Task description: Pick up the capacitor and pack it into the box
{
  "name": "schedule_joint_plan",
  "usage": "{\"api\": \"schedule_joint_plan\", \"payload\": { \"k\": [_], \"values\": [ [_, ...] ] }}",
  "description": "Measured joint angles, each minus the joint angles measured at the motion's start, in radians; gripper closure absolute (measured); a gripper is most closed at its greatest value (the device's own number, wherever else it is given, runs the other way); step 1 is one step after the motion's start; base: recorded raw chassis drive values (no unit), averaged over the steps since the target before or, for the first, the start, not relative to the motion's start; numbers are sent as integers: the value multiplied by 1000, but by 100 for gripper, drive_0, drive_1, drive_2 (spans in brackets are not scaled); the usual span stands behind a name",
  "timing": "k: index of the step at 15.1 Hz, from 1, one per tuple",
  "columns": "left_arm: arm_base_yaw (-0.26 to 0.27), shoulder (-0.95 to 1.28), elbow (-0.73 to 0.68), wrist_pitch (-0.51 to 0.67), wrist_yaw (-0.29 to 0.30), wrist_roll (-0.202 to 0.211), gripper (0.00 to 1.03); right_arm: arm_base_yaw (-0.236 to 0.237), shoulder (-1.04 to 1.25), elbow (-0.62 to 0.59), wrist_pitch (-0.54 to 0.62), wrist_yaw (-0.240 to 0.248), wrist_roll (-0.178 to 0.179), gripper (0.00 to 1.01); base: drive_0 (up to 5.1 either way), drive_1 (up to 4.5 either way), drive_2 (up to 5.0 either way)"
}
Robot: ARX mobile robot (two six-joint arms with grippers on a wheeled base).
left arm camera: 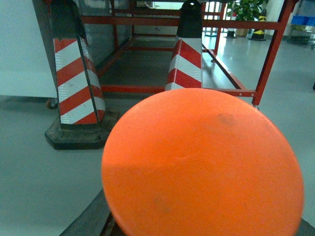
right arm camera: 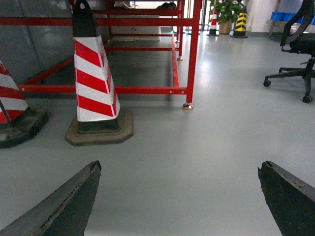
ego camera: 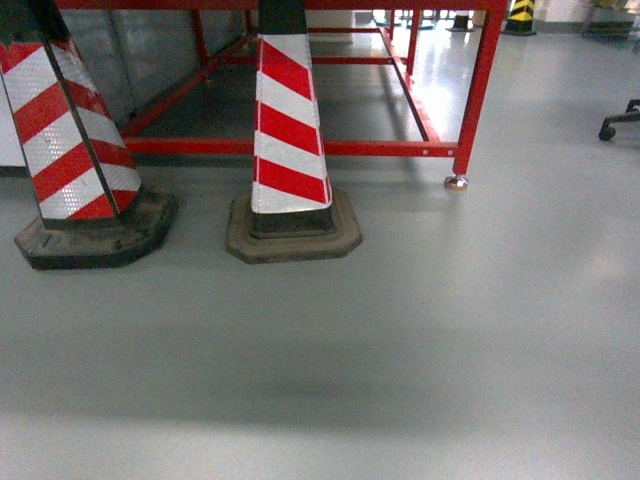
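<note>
A large smooth orange round thing (left arm camera: 202, 162), which I take for the capacitor, fills the lower part of the left wrist view and hangs above the floor. My left gripper (left arm camera: 202, 221) is almost wholly hidden behind it. Only one dark finger (left arm camera: 91, 219) shows at its lower left edge and a dark sliver at the lower right corner, so it sits between the jaws. My right gripper (right arm camera: 179, 167) is open over bare grey floor, with nothing between its fingers. The box is out of view. Neither gripper shows in the head view.
Two red-and-white striped cones on black bases stand ahead, one (ego camera: 75, 150) at the left and one (ego camera: 290, 140) in the middle. Behind them is a red steel frame (ego camera: 300, 148) with a footed leg (ego camera: 457, 180). An office chair (right arm camera: 300, 49) stands at the right.
</note>
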Motion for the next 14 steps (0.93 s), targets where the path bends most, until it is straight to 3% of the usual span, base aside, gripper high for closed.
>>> {"api": "schedule_joint_plan", "payload": {
  "k": [14],
  "values": [
    [0, 0, 0, 0, -2, 0, 59, 0, 0, 0, 1, 2, 0, 3, 6, 399, -387]
  ]
}}
